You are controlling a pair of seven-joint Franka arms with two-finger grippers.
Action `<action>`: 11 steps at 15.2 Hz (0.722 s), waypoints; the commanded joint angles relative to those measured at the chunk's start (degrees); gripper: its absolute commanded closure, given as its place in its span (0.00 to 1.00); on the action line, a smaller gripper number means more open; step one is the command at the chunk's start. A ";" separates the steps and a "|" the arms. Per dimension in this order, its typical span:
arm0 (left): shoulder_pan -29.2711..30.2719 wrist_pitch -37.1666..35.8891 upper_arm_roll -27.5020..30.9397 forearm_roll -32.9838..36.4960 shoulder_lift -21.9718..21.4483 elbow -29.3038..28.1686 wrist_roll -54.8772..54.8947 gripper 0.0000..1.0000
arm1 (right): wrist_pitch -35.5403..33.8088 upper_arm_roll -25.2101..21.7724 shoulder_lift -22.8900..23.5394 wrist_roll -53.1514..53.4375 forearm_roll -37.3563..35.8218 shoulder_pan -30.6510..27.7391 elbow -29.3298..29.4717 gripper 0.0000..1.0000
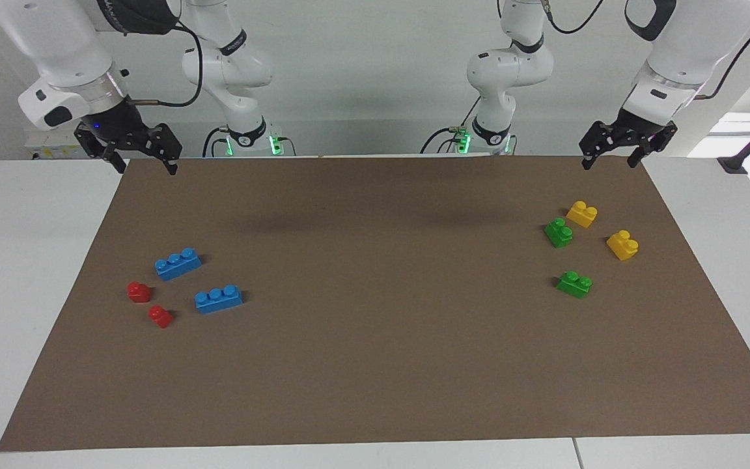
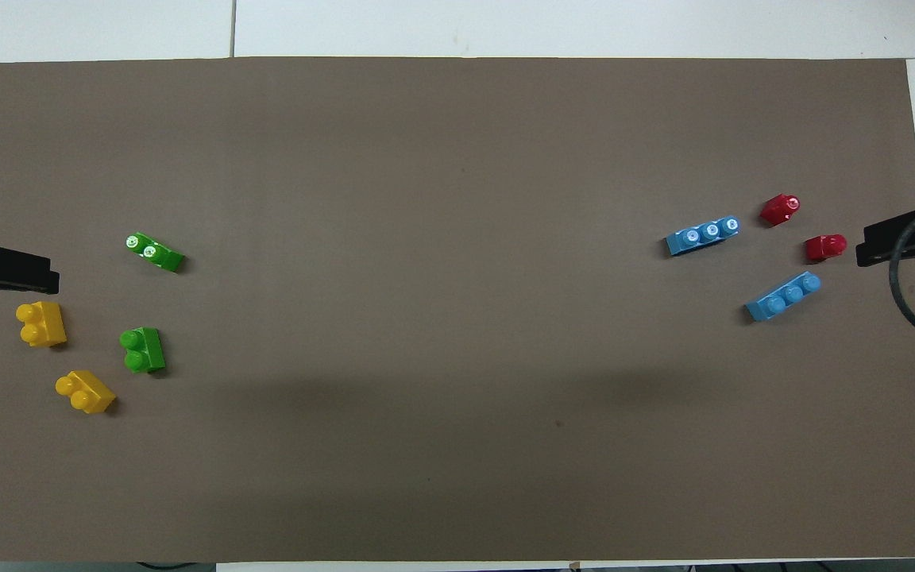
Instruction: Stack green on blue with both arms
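Two green two-stud bricks lie on the brown mat toward the left arm's end: one (image 1: 558, 232) (image 2: 143, 349) nearer to the robots, one (image 1: 574, 284) (image 2: 154, 252) farther. Two blue three-stud bricks lie toward the right arm's end: one (image 1: 178, 263) (image 2: 783, 295) nearer, one (image 1: 219, 299) (image 2: 702, 236) farther. My left gripper (image 1: 611, 159) (image 2: 5, 270) hangs open and empty in the air over the mat's edge at its own end. My right gripper (image 1: 145, 163) (image 2: 902, 242) hangs open and empty over the mat's edge at its end. Neither touches a brick.
Two yellow two-stud bricks (image 1: 582, 213) (image 1: 622, 245) lie close beside the green ones. Two small red bricks (image 1: 139, 291) (image 1: 161, 316) lie beside the blue ones. The brown mat (image 1: 375, 365) covers most of the white table.
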 commanded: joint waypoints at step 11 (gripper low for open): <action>-0.69 0.90 0.51 -0.64 -1.23 -0.80 0.41 0.00 | 5.54 -0.04 -1.61 -1.61 1.42 -0.69 -2.36 0.00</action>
